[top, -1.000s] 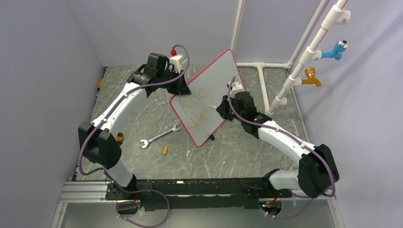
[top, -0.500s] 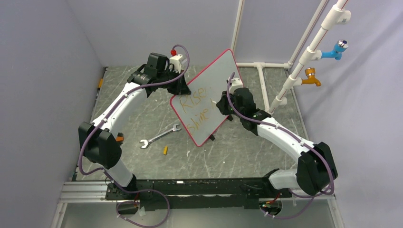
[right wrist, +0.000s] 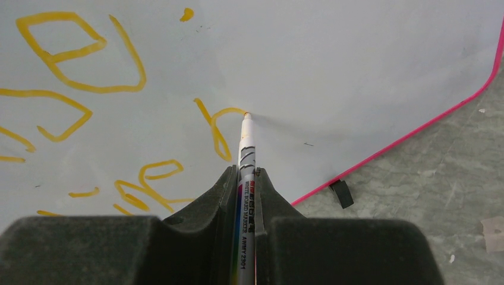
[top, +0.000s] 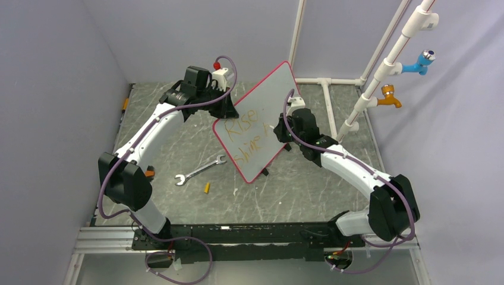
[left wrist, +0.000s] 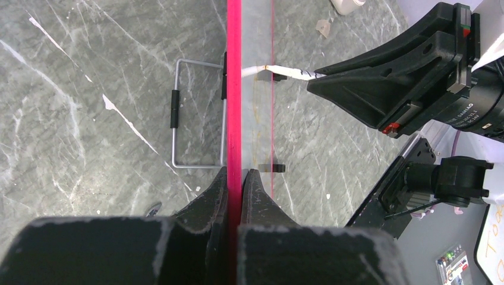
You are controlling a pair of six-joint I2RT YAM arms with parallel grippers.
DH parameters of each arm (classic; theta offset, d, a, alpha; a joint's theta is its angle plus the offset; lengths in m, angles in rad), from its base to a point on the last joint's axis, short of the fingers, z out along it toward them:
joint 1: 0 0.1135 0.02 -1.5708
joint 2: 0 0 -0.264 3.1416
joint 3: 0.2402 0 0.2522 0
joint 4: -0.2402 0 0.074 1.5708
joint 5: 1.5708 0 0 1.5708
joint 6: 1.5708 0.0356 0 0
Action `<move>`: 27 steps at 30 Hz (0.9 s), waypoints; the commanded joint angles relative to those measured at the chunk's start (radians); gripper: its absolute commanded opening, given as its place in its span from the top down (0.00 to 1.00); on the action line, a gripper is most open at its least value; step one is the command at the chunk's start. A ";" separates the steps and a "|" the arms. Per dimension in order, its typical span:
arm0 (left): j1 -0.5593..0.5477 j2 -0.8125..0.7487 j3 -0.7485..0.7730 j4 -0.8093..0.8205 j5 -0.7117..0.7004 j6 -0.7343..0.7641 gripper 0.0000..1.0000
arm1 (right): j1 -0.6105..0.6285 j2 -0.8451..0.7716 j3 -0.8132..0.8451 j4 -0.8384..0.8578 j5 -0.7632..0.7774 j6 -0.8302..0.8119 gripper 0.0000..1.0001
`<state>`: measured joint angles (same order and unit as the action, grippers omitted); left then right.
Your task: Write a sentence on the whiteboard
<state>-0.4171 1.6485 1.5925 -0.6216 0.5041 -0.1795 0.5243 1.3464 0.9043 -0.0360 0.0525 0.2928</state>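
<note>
At the middle of the table [top: 166, 136], you see the whiteboard [top: 267, 95] standing tilted. The left gripper [left wrist: 236, 173] is clamped on its pink rim. The right gripper [right wrist: 243, 172] is clamped on a marker [right wrist: 246, 145], whose tip touches the sentence [right wrist: 217, 127]. A wrench [top: 200, 169] and a small yellow piece [top: 207, 187] lie near the lower-left edge. White pipes [top: 362, 104] stand close beside the right arm.

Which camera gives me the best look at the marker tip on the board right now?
Right wrist: the marker tip sits centred and close, touching the whiteboard at the end of an orange stroke. Left wrist shows it side-on, meeting the board. Top external hides it behind the right end effector.
</note>
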 commanded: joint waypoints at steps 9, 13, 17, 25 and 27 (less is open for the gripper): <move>-0.022 0.058 -0.037 -0.141 -0.183 0.149 1.00 | 0.003 -0.024 -0.058 0.002 -0.114 0.061 1.00; -0.021 0.056 -0.038 -0.139 -0.183 0.149 1.00 | 0.003 -0.021 -0.064 0.008 -0.148 0.075 1.00; -0.020 0.054 -0.039 -0.139 -0.186 0.149 1.00 | 0.002 -0.023 -0.065 0.013 -0.172 0.085 1.00; -0.019 0.055 -0.037 -0.142 -0.188 0.151 1.00 | 0.003 -0.034 -0.060 0.009 -0.191 0.094 1.00; -0.018 0.056 -0.037 -0.142 -0.190 0.152 1.00 | 0.003 -0.036 -0.059 0.008 -0.196 0.094 1.00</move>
<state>-0.4160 1.6485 1.5925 -0.6235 0.5034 -0.1795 0.5129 1.3201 0.8520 -0.0669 -0.0475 0.3553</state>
